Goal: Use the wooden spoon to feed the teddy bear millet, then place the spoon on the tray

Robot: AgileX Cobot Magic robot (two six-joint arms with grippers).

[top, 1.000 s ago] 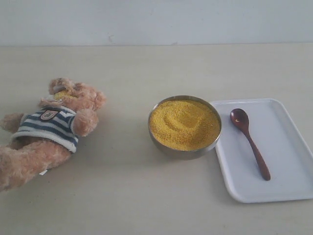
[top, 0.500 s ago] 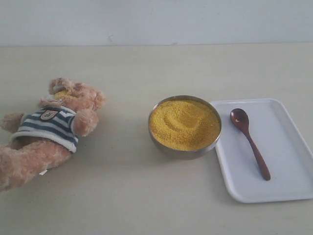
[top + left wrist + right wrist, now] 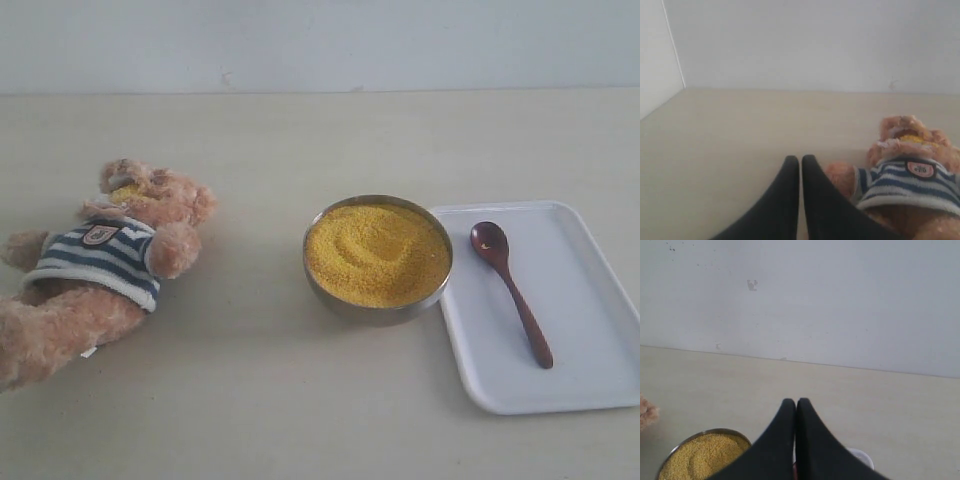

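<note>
The teddy bear (image 3: 110,260) lies on its back at the table's left, with yellow grains on its face; it also shows in the left wrist view (image 3: 910,180). A round metal bowl (image 3: 378,300) of millet (image 3: 377,252) stands mid-table. Right of it, the wooden spoon (image 3: 510,287) lies on the white tray (image 3: 580,380), a few grains in its bowl. Neither gripper shows in the exterior view. My left gripper (image 3: 800,159) is shut and empty, beside the bear's arm. My right gripper (image 3: 795,401) is shut and empty, above the millet (image 3: 702,456) and a tray corner (image 3: 860,456).
The pale wooden table (image 3: 260,400) ends at a light wall (image 3: 320,40) along the back. In the left wrist view a wall corner (image 3: 672,50) rises beyond the table's far left edge.
</note>
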